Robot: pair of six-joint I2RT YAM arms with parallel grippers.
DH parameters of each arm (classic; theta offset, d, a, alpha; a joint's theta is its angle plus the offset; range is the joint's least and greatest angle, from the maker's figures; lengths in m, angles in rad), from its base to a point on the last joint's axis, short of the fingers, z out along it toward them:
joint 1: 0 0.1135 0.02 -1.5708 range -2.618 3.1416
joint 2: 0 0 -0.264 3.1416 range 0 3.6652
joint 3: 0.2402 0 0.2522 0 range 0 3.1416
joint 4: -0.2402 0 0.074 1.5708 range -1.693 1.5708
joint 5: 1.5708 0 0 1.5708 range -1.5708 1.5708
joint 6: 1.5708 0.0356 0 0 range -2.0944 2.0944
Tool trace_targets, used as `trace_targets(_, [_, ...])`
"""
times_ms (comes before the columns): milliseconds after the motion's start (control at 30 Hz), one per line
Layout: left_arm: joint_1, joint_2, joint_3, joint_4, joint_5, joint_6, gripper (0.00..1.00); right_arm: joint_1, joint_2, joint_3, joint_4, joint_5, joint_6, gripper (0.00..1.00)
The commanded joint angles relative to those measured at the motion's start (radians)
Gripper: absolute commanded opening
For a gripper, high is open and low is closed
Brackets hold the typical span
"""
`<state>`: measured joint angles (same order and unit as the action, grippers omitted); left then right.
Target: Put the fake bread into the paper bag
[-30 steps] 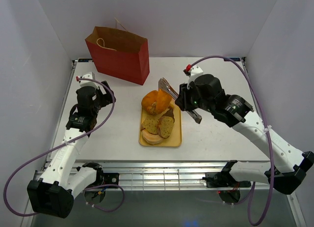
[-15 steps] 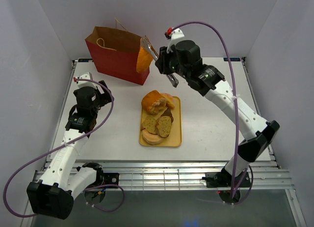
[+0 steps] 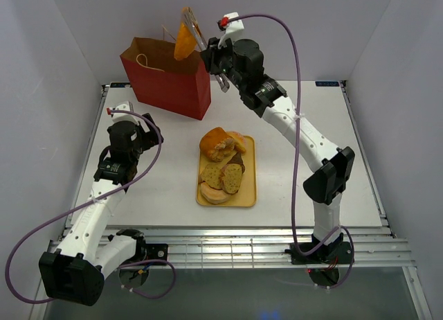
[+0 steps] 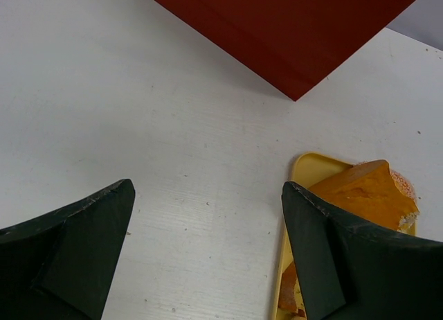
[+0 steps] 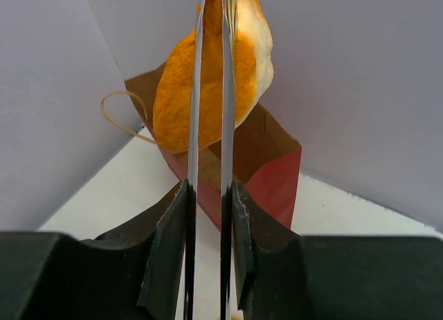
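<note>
Top external: right end effector (image 3: pixel 205 53) lifted fake bread (image 3: pixel 182 44) over paper bag (image 3: pixel 169 84).

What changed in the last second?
The right fingers, gripping an orange roll with metal tongs, carried it from just above the yellow tray up and far-left to above the paper bag. The left arm, bag, tray and remaining bread stayed put.

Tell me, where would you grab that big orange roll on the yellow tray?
Probably from straight above, pinching the roll across its rounded sides. It sits at the far end of the tray, seemingly resting partly on the slices, so its top and sides look free.
</note>
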<state>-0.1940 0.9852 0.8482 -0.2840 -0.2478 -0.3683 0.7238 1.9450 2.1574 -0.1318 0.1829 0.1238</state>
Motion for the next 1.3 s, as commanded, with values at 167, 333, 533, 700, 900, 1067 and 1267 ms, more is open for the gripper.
trace_targets(167, [-0.005,-0.028,0.005,0.020,0.033,-0.004,0.98,-0.001,0.112,0.055,0.368,0.029,-0.082,0.08])
trace_targets(333, [-0.005,-0.022,0.006,0.022,0.044,-0.006,0.98,-0.001,0.175,0.059,0.405,0.018,-0.098,0.08])
trace_targets(533, [-0.005,-0.020,0.008,0.019,0.056,-0.006,0.98,-0.004,0.216,0.056,0.417,0.013,-0.107,0.08])
trace_targets(700, [-0.005,-0.023,0.009,0.017,0.062,-0.006,0.98,-0.004,0.207,0.004,0.432,-0.008,-0.104,0.08])
trace_targets(900, [-0.005,-0.016,0.009,0.019,0.071,-0.006,0.98,-0.004,0.187,-0.041,0.428,-0.010,-0.089,0.35])
trace_targets(1067, [-0.004,-0.016,0.008,0.019,0.073,-0.006,0.98,-0.003,0.183,-0.037,0.400,-0.016,-0.084,0.42])
trace_targets(1267, [-0.005,-0.016,0.008,0.019,0.073,-0.003,0.98,-0.004,0.177,-0.018,0.377,-0.025,-0.087,0.52])
